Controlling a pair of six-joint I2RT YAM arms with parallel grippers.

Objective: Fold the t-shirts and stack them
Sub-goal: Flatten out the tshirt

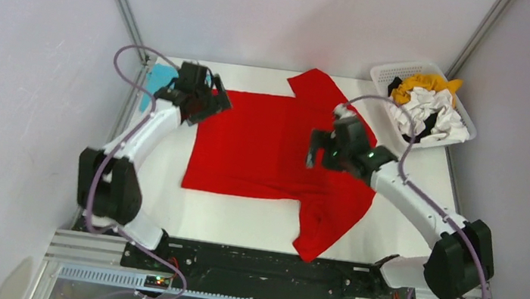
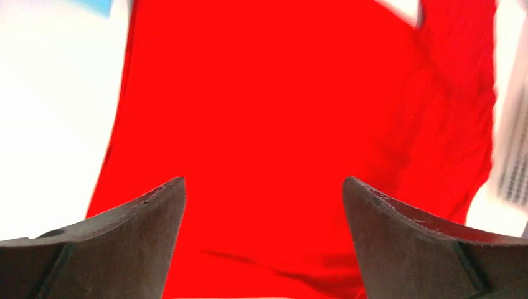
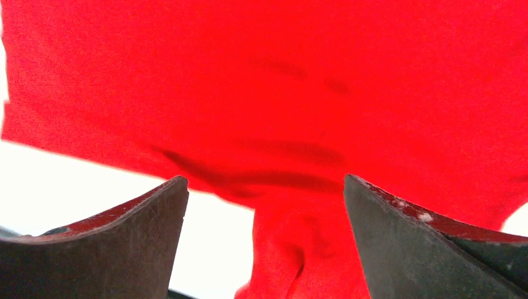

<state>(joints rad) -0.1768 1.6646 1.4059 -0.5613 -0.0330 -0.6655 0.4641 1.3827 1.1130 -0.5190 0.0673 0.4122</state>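
The left gripper (image 1: 203, 100) hangs over the far left corner of the large bright red cotton t-shirt (image 1: 262, 145), its two dark fingers spread wide with nothing between them. In its wrist view, the left gripper (image 2: 263, 184) shows only the red cloth (image 2: 280, 112) below the gap. Just left of this gripper, at the far left corner of the white table (image 1: 237, 226), a flat piece of turquoise-blue cloth shirt (image 1: 156, 79) lies partly hidden behind the arm.

The red t-shirt lies spread flat across the middle of the table. Its straight edge is on the left, and one sleeve points to the far side while the other points to the near edge on the right. The near sleeve is rumpled.

The right gripper (image 1: 319, 150) hovers above the right part of the red shirt, its jaws likewise wide apart and holding nothing. The right wrist view of this gripper (image 3: 266, 180) shows creased red fabric (image 3: 280, 81) and a strip of bare white table.

At the far right corner stands a white plastic lattice basket (image 1: 402, 66), apart from the red shirt. It holds a heap of crumpled garments: an orange-yellow cloth shirt (image 1: 426, 84) at the back, a white cloth shirt (image 1: 434, 113) in front of it, and strips of black cloth (image 1: 426, 127) showing among the white.
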